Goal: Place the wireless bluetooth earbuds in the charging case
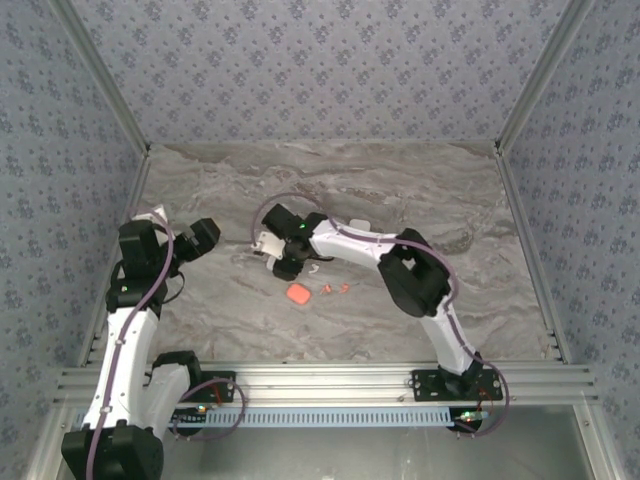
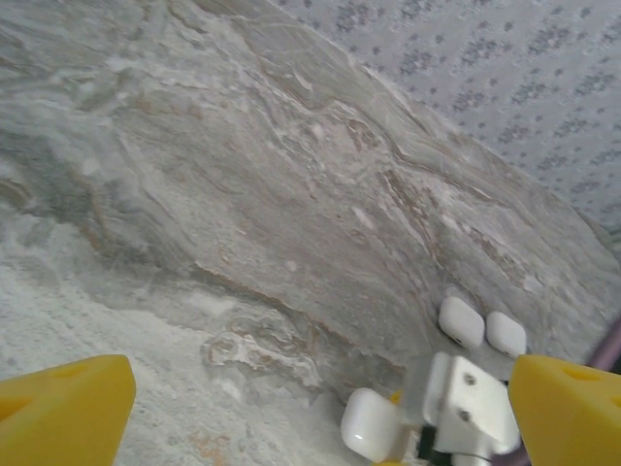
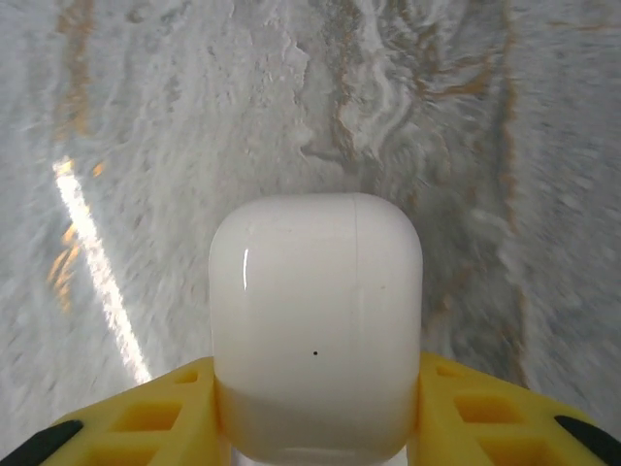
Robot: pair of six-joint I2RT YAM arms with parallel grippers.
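My right gripper (image 3: 315, 388) is shut on a closed white charging case (image 3: 315, 330), its yellow fingers (image 3: 146, 422) pressing both sides, just above the marble table. The left wrist view shows that same case (image 2: 369, 424) low down beside the right gripper's white bracket (image 2: 471, 403). My left gripper (image 2: 315, 413) is open, its yellow fingers (image 2: 63, 408) far apart with nothing between them. From above, my left gripper (image 1: 200, 240) hangs at the left and my right gripper (image 1: 272, 250) near the middle. Two salmon-red earbuds (image 1: 335, 289) lie beside a salmon case (image 1: 298, 294).
Two more closed white cases (image 2: 461, 322) (image 2: 506, 333) lie side by side further back on the marble table (image 1: 420, 190). Patterned walls (image 1: 320, 70) enclose the table on three sides. The right arm's elbow (image 1: 415, 275) arches over the table's centre right.
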